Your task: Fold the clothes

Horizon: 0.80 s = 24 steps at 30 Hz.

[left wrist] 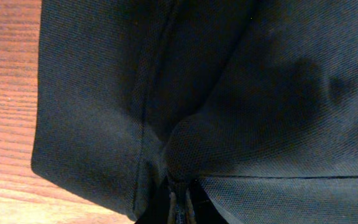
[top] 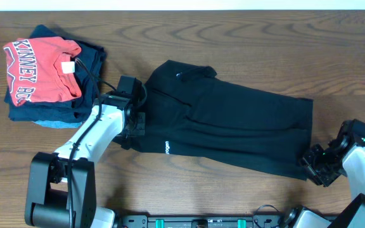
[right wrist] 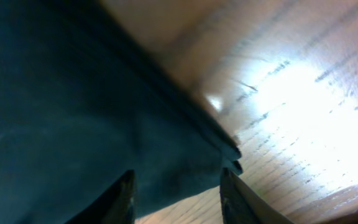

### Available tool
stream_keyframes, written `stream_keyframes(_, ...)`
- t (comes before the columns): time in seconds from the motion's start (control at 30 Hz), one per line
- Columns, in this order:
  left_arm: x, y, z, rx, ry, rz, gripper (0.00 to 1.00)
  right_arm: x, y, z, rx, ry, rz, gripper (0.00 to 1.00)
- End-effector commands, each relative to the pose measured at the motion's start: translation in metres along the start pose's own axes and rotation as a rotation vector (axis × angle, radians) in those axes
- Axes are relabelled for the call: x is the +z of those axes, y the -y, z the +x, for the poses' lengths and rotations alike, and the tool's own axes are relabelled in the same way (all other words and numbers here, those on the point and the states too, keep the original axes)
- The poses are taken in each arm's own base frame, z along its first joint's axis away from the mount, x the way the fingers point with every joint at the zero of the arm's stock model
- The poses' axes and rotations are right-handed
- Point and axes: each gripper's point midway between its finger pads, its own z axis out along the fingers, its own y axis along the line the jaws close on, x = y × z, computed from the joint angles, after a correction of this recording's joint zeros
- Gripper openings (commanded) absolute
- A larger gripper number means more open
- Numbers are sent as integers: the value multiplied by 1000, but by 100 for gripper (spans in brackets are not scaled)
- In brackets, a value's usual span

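The clothes, one black trouser-like garment (top: pixel 233 123), lie spread flat across the middle of the table, with a tiny white logo (top: pixel 167 147) near the front left edge. My left gripper (top: pixel 135 124) sits at the garment's left end. In the left wrist view its fingers (left wrist: pixel 180 204) are close together and pinch a bunched fold of the black fabric (left wrist: pixel 241 93). My right gripper (top: pixel 312 162) is at the garment's front right corner. In the right wrist view its fingers (right wrist: pixel 178 190) are spread apart, with the fabric's corner (right wrist: pixel 104 124) lying between them.
A stack of folded clothes stands at the back left: a red T-shirt with white lettering (top: pixel 40 69) on top of navy (top: pixel 90 60) and light blue garments. Bare wooden table (top: pixel 334 63) lies around the black garment.
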Motion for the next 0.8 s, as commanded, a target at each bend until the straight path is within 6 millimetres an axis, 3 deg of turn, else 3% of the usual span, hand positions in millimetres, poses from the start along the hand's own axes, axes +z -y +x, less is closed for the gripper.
stream_keyframes(0.0,-9,-3,-9,-2,35,-5,6,7,10,4,90,-3,31,38)
stream_keyframes(0.33,-10,-1,-19,-6,76,3,6,19,23,8,151,13,76,30)
stream_keyframes(0.43,-12,-1,-22,-9,83,5,6,24,25,4,169,44,80,22)
stream_keyframes(0.53,-13,-1,-23,-9,84,5,6,25,28,3,175,52,94,3)
stream_keyframes(0.57,-13,-1,-23,-10,84,5,6,24,30,2,175,61,105,1)
stream_keyframes(0.77,-13,-8,-28,-35,98,-1,6,9,37,-10,177,102,171,1)
